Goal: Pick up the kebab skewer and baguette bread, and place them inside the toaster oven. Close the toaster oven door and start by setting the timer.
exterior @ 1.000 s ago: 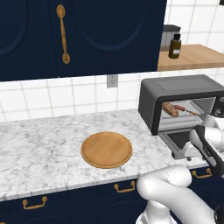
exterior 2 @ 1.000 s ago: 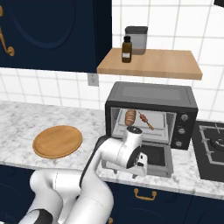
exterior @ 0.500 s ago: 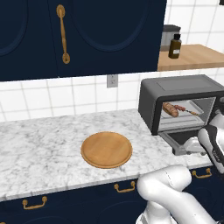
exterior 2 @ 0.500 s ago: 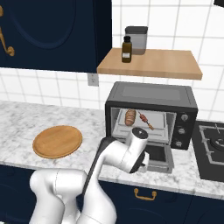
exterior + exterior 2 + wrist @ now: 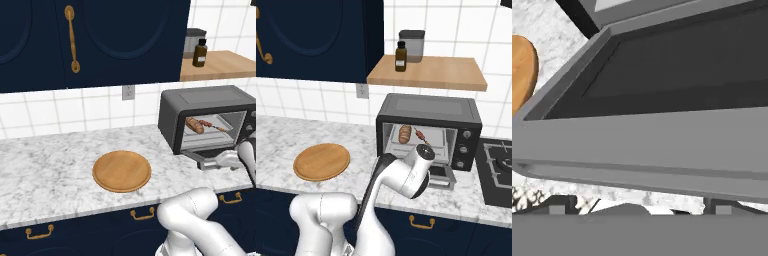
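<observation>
Food: I see the small golden-brown oblong baguette bread and the thin kebab skewer with dark red-brown meat chunks lying side by side on the rack inside the dark grey boxy toaster oven; I judge both placements done.

Door: the wide dark toaster oven door with its glass window and grey bar handle hangs folded down, open, over the white marble counter.

Gripper: my two-finger gripper sits low, right at the door's front edge; the grey bar crosses just above the finger tips. I cannot tell whether the fingers are spread or closed on anything.

Plate: a round wooden board lies well apart to the left, bare.

Left to do: swing the door up shut, then turn a small round knob on the right panel for the timer.

Progress: past halfway, by my reckoning.
</observation>
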You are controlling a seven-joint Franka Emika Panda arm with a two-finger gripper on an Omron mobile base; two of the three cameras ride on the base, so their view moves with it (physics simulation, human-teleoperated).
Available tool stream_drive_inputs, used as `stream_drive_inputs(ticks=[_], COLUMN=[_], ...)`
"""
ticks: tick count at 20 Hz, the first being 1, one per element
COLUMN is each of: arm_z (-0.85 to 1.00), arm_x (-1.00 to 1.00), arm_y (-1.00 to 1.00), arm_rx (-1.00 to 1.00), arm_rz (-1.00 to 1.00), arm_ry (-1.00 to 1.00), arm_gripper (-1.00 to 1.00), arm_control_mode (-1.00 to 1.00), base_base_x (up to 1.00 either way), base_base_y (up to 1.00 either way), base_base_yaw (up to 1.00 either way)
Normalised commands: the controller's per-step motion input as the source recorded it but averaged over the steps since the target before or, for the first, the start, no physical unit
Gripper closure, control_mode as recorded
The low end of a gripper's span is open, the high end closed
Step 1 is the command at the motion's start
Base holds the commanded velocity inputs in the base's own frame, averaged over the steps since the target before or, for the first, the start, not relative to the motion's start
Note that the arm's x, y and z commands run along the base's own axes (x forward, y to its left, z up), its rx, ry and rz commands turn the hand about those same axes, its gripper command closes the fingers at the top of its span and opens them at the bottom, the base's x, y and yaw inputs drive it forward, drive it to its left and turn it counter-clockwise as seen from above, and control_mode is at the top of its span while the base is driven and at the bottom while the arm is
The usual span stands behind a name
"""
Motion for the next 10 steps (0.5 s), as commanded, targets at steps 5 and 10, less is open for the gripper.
stream_drive_inputs(ticks=[5, 10], arm_z=[0.48, 0.28], arm_x=[1.00, 1.00], arm_y=[0.54, 0.52], arm_rx=[0.00, 0.00], arm_rz=[-0.10, -0.10], arm_ry=[-0.47, -0.43], arm_gripper=[-1.00, -1.00], arm_control_mode=[-1.00, -1.00], base_base_x=[0.00, 0.00], base_base_y=[0.00, 0.00], base_base_yaw=[0.00, 0.00])
